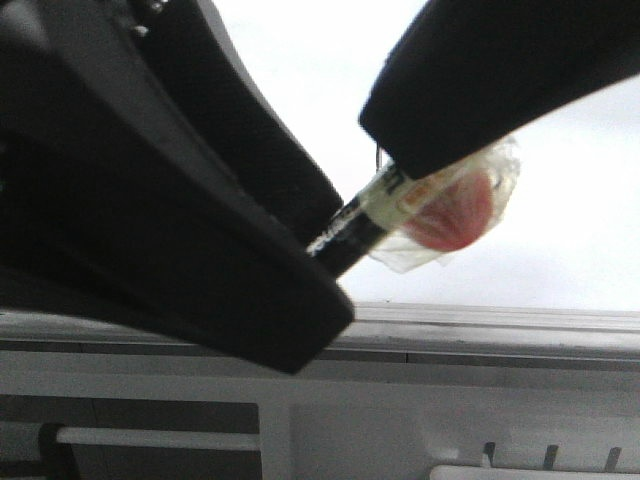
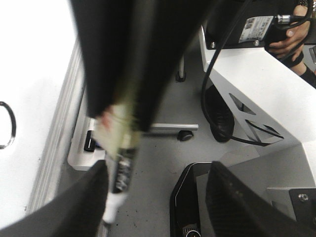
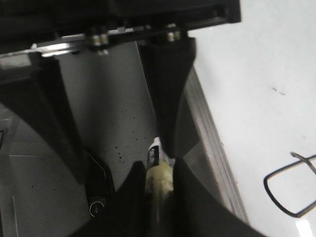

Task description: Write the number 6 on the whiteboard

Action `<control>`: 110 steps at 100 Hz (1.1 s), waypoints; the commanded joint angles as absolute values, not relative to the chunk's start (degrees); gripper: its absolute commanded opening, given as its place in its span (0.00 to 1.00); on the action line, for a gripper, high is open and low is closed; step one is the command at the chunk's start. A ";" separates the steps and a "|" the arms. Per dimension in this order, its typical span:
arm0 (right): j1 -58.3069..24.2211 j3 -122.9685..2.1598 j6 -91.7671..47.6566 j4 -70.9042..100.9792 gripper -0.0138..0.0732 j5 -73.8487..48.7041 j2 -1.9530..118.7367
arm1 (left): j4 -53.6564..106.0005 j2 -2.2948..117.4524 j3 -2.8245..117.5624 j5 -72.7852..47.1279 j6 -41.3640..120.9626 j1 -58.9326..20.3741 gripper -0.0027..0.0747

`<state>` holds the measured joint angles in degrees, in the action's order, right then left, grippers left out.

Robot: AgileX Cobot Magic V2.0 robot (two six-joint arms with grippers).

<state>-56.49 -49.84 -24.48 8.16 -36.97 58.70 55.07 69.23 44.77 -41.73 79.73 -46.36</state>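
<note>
My right gripper is shut on the black-and-white marker pen, which has tape and a red blob around it. The pen's end pokes between the wide-open jaws of my left gripper, close beside one finger. In the front view the left gripper and right gripper meet at the pen. The whiteboard is behind them. Part of the number 6, an angular loop, shows in the right wrist view. A curved stroke shows in the left wrist view.
The board's grey rail runs below the grippers, with a pen tray under it. On the floor are a black device, a caster and a shoe. A white table with cables and a person's hand are nearby.
</note>
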 commanded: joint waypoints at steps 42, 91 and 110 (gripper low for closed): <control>-58.81 -51.67 -25.13 9.30 0.09 -31.38 58.15 | 60.58 69.45 46.84 -40.14 79.76 -46.90 0.01; -58.81 -51.67 -25.13 9.69 0.44 -31.30 58.15 | 60.84 69.45 46.84 -42.64 79.76 -46.90 0.01; -58.71 -51.67 -25.13 9.09 0.64 -31.30 55.78 | 61.05 69.45 46.84 -43.80 79.76 -46.90 0.01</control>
<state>-58.80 -49.84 -24.48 9.47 -35.09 58.34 57.40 70.41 45.08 -43.51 80.47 -46.65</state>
